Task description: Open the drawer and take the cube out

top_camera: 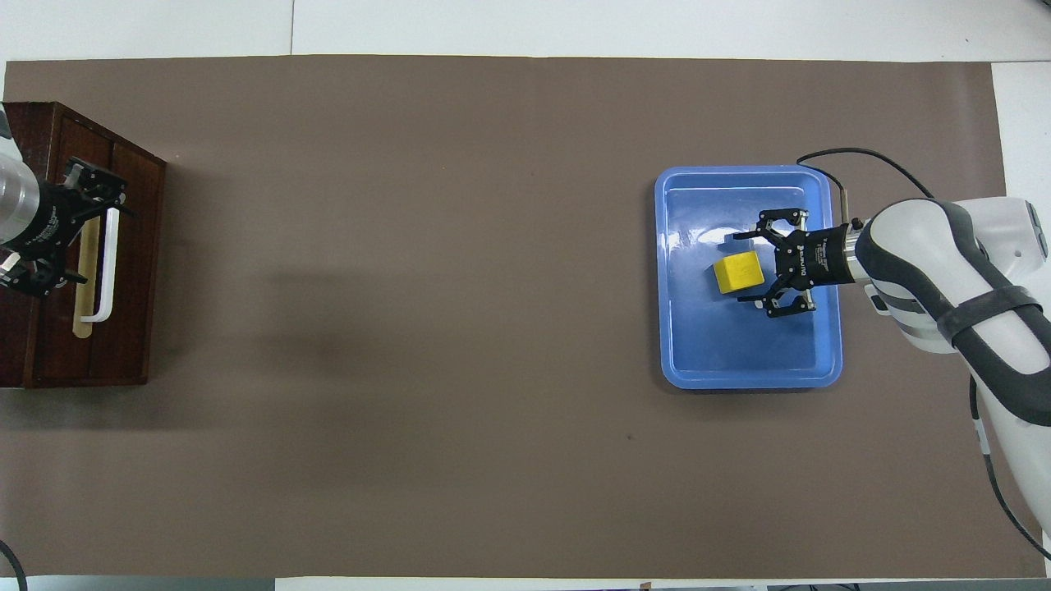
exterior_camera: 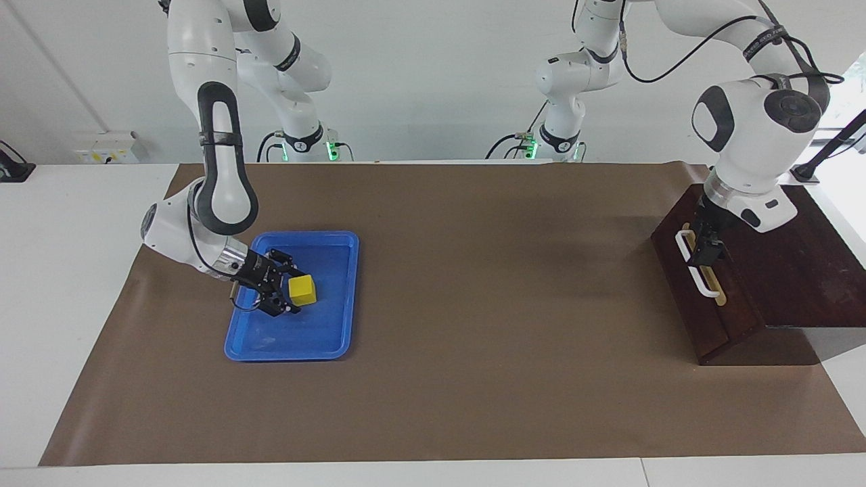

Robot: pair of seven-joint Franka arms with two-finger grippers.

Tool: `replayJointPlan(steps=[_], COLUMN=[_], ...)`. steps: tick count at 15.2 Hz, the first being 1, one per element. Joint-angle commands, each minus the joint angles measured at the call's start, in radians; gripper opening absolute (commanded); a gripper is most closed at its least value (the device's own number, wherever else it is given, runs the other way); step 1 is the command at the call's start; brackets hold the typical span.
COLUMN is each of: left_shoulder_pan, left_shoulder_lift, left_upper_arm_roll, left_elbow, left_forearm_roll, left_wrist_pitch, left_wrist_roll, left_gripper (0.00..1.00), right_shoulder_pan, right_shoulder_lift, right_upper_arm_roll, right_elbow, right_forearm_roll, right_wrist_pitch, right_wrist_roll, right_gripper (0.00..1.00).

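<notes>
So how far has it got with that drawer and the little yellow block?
Nearly finished, it seems. The cube already lies in the blue tray, with the right end effector open around it, apparently just releasing. The drawer looks shut, and the left end effector is at its white handle. What seems left is both arms backing away.

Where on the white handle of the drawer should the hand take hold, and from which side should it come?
Grip the white bar handle near its middle, coming in from in front of the drawer. The bar stands off the tan strip, so a finger probably fits in the gap. The left hand is already at it; the right hand is by the cube.
</notes>
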Motion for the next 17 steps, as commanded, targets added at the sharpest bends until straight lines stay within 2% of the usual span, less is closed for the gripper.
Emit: replayJointPlan(steps=[1, 3, 5, 7, 9, 12, 17], left_shoulder_pan=[-0.044, -0.049, -0.046, -0.03, -0.023, -0.007, -0.024], left_shoulder_lift=[-0.023, -0.019, -0.023, -0.04, -0.068, -0.12, -0.108], left_upper_arm_roll=[0.013, 0.002, -0.047, -0.102, -0.11, -0.115, -0.101], left_elbow=[0.061, 0.11, 0.113, 0.106, 0.084, 0.031, 0.047], left_forearm_roll=[-0.051, -0.09, -0.094, -0.094, -0.096, -0.107, -0.116], left_wrist_pitch=[-0.123, -0.179, -0.246, -0.289, -0.305, -0.322, -0.312], left_wrist_roll=[0.288, 0.435, 0.535, 0.565, 0.571, 0.644, 0.666], left_gripper=[1.0, 1.0, 1.0, 1.0, 1.0, 1.0, 1.0], right_shoulder_pan=[-0.003, 0.0, 0.0, -0.002, 0.0, 0.009, 0.046], right_shoulder_lift=[-0.033, -0.062, -0.094, -0.12, -0.12, -0.128, -0.226], right_upper_arm_roll=[0.003, 0.003, 0.004, 0.006, 0.015, 0.02, 0.023], right_elbow=[0.07, 0.134, 0.2, 0.282, 0.393, 0.503, 0.518], right_forearm_roll=[-0.083, -0.136, -0.218, -0.286, -0.37, -0.455, -0.686], right_wrist_pitch=[-0.091, -0.171, -0.264, -0.363, -0.47, -0.6, -0.659], right_wrist_roll=[0.11, 0.153, 0.155, 0.144, 0.113, -0.063, -0.575], right_gripper=[1.0, 1.0, 1.0, 1.0, 1.0, 1.0, 1.0])
